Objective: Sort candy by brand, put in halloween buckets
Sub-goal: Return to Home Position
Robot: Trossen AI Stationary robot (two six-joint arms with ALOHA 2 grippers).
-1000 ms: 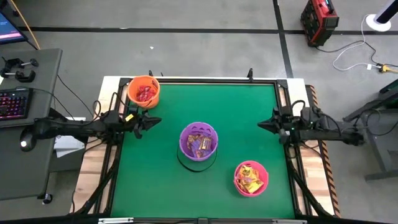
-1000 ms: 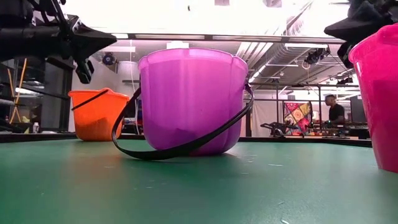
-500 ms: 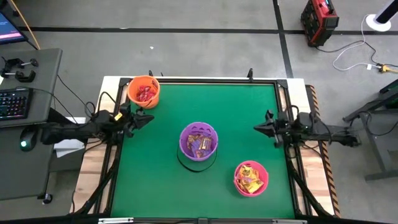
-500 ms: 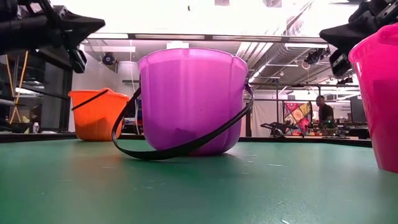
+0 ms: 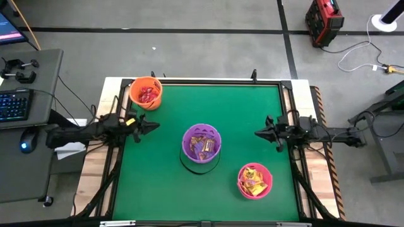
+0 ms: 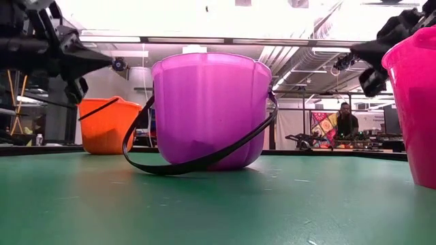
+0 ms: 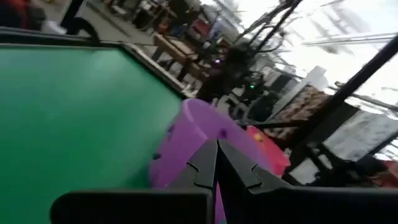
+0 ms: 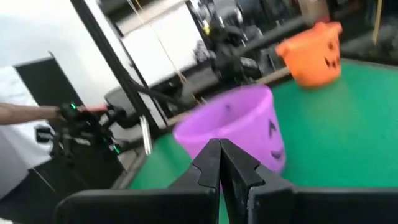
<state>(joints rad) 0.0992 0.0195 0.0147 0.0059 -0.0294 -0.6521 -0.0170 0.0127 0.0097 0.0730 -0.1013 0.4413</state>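
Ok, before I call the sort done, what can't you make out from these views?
High view: candy in the purple bucket, orange bucket and pink bucket is too small to read brands.
Low view: bucket walls hide all candy; the right edge cuts off the pink bucket.
Wrist views: blurred; the left gripper and right gripper, both shut, cover part of the purple bucket.
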